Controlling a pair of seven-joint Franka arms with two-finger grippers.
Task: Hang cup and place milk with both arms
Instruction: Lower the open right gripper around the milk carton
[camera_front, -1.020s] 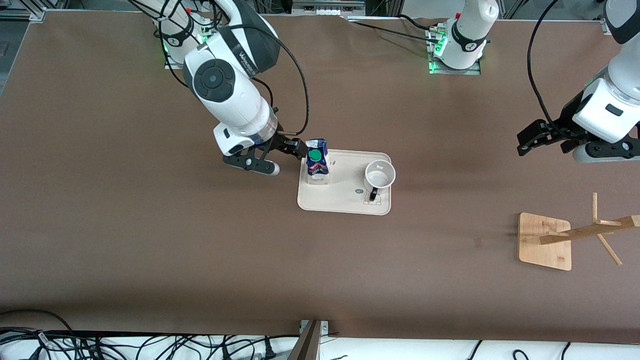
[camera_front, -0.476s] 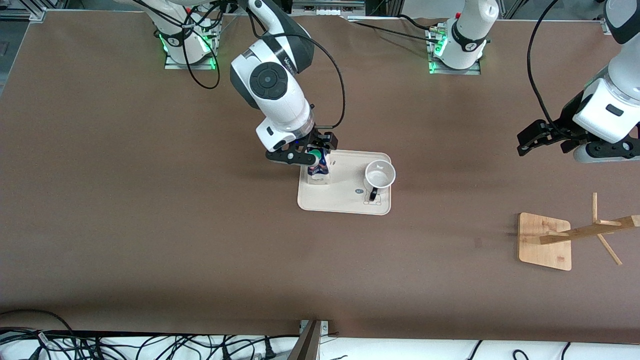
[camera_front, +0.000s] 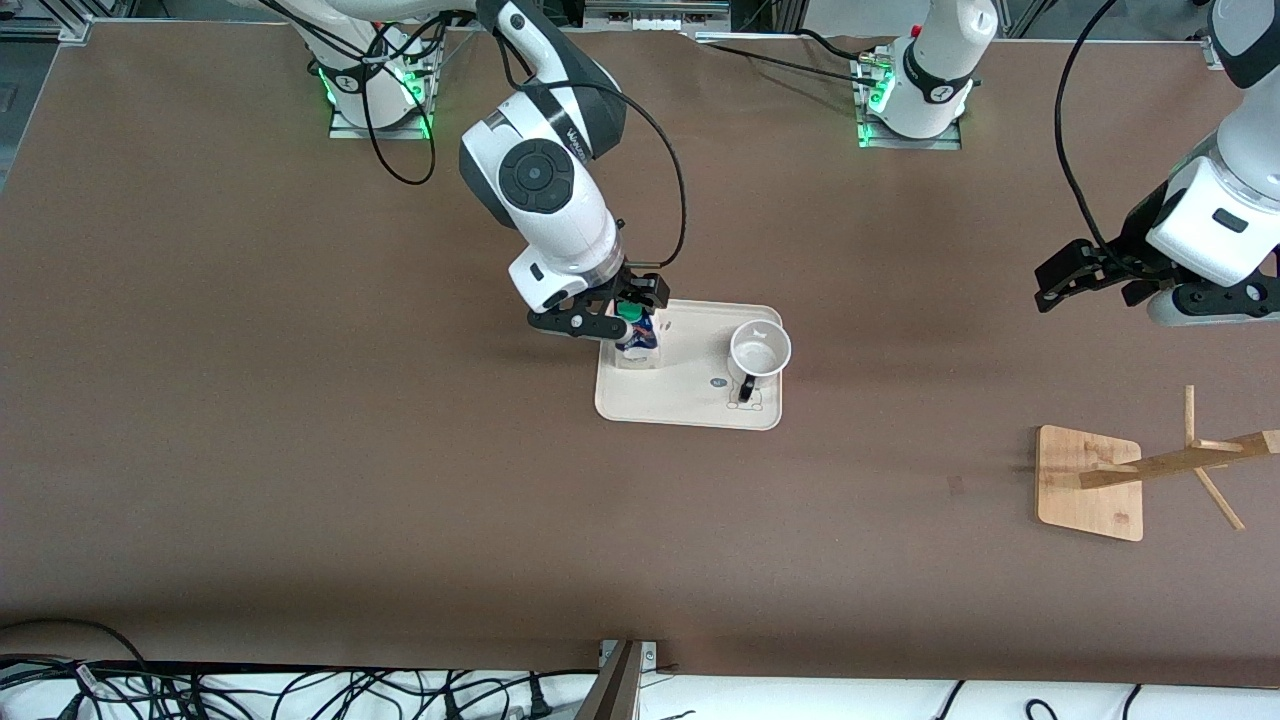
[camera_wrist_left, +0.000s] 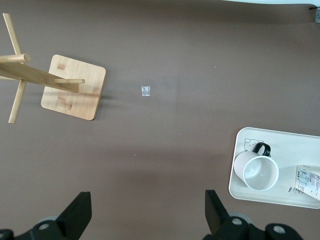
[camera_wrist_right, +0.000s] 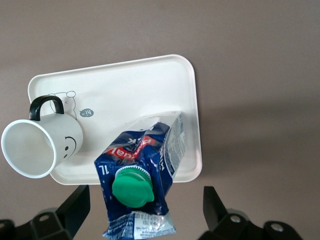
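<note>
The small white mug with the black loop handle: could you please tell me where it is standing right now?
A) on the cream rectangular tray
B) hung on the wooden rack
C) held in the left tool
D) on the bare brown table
A: the small white mug stands upright on the cream rectangular tray, beside the green-capped milk carton, and neither tool touches it.

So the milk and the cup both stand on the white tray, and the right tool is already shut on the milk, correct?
Not quite. The milk and the cup do stand on the white tray, but the right tool is open: in the right wrist view its fingers stand wide on either side of the carton, clear of it.
</note>
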